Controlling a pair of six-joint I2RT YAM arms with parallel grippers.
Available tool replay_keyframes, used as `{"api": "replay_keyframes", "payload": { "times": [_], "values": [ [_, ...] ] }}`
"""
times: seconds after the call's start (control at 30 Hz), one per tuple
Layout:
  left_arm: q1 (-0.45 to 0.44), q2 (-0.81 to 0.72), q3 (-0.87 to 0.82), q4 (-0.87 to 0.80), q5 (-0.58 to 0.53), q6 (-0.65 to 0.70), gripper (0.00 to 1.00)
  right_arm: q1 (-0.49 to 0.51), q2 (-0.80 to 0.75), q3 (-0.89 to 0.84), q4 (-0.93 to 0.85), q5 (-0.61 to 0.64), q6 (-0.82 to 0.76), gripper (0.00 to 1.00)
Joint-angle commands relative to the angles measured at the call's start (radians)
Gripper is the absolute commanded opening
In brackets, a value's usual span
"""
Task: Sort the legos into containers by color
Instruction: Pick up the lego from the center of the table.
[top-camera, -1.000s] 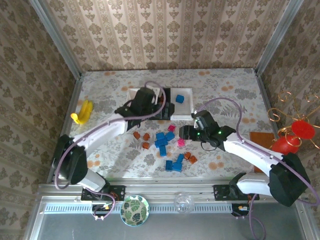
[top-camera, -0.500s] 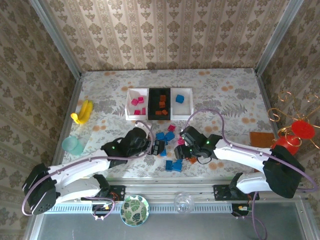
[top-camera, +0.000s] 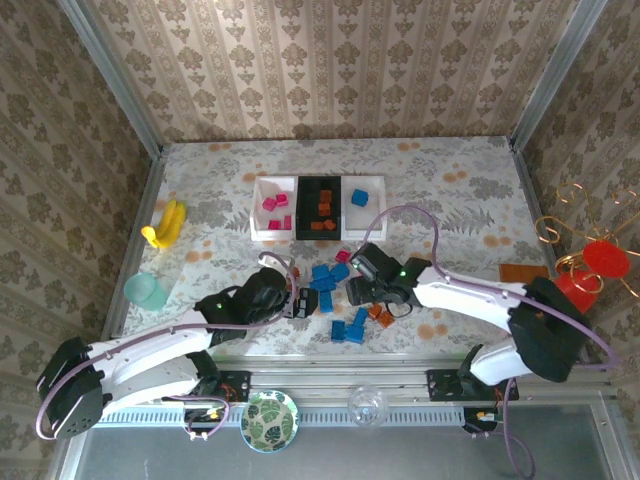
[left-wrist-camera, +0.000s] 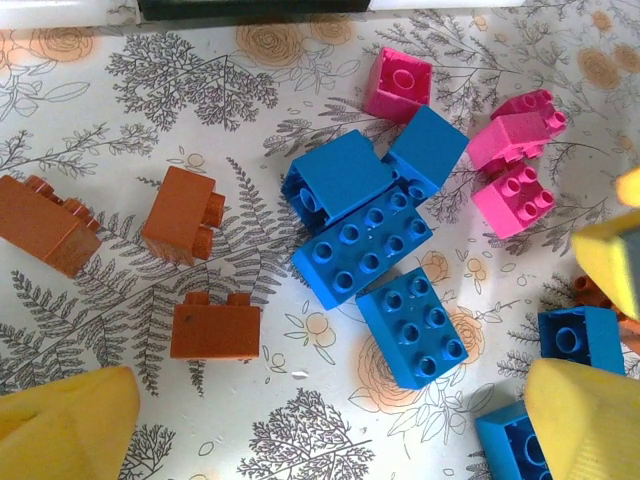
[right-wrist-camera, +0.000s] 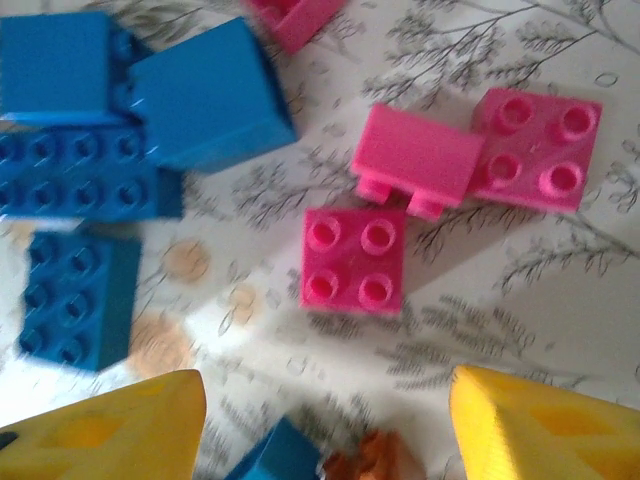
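I am watching my left arm coming back from the trays. A second ago it was reaching out over the black tray (top-camera: 303, 210). Now the left pincer (top-camera: 298, 302) is sitting low over the left side of the pile of legos (top-camera: 330, 285) in the middle of the table (top-camera: 200, 180). Its yellow fingers (left-wrist-camera: 62, 425) are standing wide apart with nothing between them. So I am guessing it has let its last brick go and is coming for a new one. Under it I am seeing orange bricks (left-wrist-camera: 215, 325) on the left, blue bricks (left-wrist-camera: 365, 245) in the middle and pink bricks (left-wrist-camera: 510, 195) on the right.

My right pincer (top-camera: 356, 290) is moving too. It has slid in closer to the right side of the pile. Its fingers (right-wrist-camera: 110, 430) are apart and holding nothing. A pink brick (right-wrist-camera: 353, 262) is lying just ahead of the gap, so I am thinking that one is next.

The trays are sitting in a row at the far side of the pile. The left white tray (top-camera: 256, 212) is holding pink bricks, the black one is holding orange ones, and the right white tray (top-camera: 372, 222) is holding just one blue brick. Lots of bricks are still waiting on the table, so I am far from done
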Motion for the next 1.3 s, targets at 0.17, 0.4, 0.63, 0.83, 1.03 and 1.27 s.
{"api": "replay_keyframes", "payload": {
  "times": [0.17, 0.4, 0.63, 0.83, 1.03, 1.27],
  "values": [
    [-0.006, -0.070, -0.037, -0.044, -0.034, -0.036, 1.00, -0.005, 0.186, 0.115, -0.039, 0.082, 0.009, 0.66],
    [-0.007, -0.120, -0.060, -0.075, -0.052, -0.046, 1.00, -0.006, 0.259, 0.131, -0.029, 0.119, 0.012, 0.56],
    [-0.006, -0.183, -0.072, -0.128, -0.083, -0.054, 1.00, -0.006, 0.195, 0.095, 0.017, 0.044, -0.025, 0.37],
    [-0.006, -0.269, -0.062, -0.217, -0.160, -0.057, 1.00, -0.022, -0.025, 0.038, 0.043, -0.095, -0.073, 0.29],
    [-0.005, -0.366, -0.020, -0.391, -0.307, -0.097, 1.00, -0.038, -0.024, 0.212, 0.057, -0.272, -0.148, 0.29],
    [-0.005, -0.426, 0.013, -0.511, -0.385, -0.153, 1.00, -0.040, 0.316, 0.585, 0.107, -0.315, -0.154, 0.28]
  ]
}}
